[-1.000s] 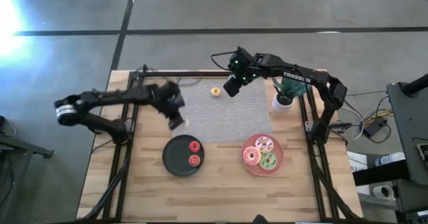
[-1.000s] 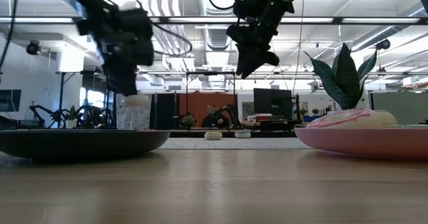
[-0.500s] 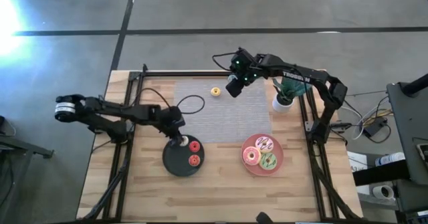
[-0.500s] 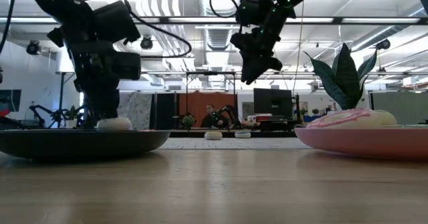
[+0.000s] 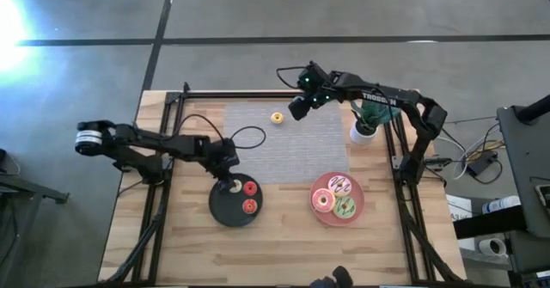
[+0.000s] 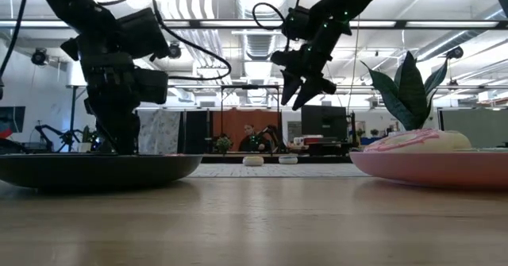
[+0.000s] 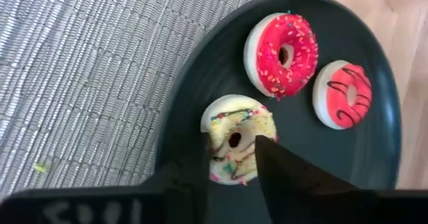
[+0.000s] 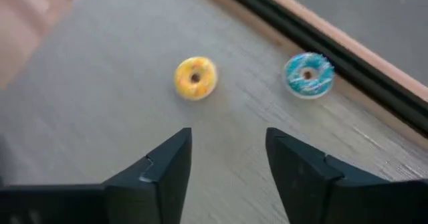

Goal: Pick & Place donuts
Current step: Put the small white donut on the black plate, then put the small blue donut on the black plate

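Observation:
My left gripper (image 5: 230,183) (image 7: 231,147) stands low over the far edge of the round dark plate (image 5: 222,209), opening over a tiny white donut with coloured sprinkles (image 7: 237,140). Two tiny red donuts (image 7: 284,53) (image 7: 342,95) lie flat on that plate. My right gripper (image 5: 296,109) (image 8: 227,157) hangs open above the grey mat, near a tiny yellow donut (image 8: 195,77) (image 5: 277,117) and a tiny blue one (image 8: 308,75), both flat on the mat. The pink-white (image 5: 341,185), pink-orange (image 5: 323,201) and green (image 5: 345,207) donuts lie on the pink plate (image 5: 318,215). My left gripper is letting go of the tiny white sprinkled donut between its two fingers (image 7: 281,170), one on each side of its rim (image 7: 214,144). The fingers come from above, pointing down. The donut lies flat with its underside on the dark plate (image 7: 374,150).
A grey woven mat (image 5: 292,155) covers the table's far middle. A plant in a white pot (image 5: 365,126) stands at the far right, close to my right arm. Black frame rails (image 5: 163,176) run along the left, right and far edges. Bare wood (image 5: 284,245) lies near the plates.
My left gripper has moved from above the mat's left edge toward the near edge and down onto the dark plate, carrying the white donut, which now rests on the plate. My right gripper has turned a little above the mat.

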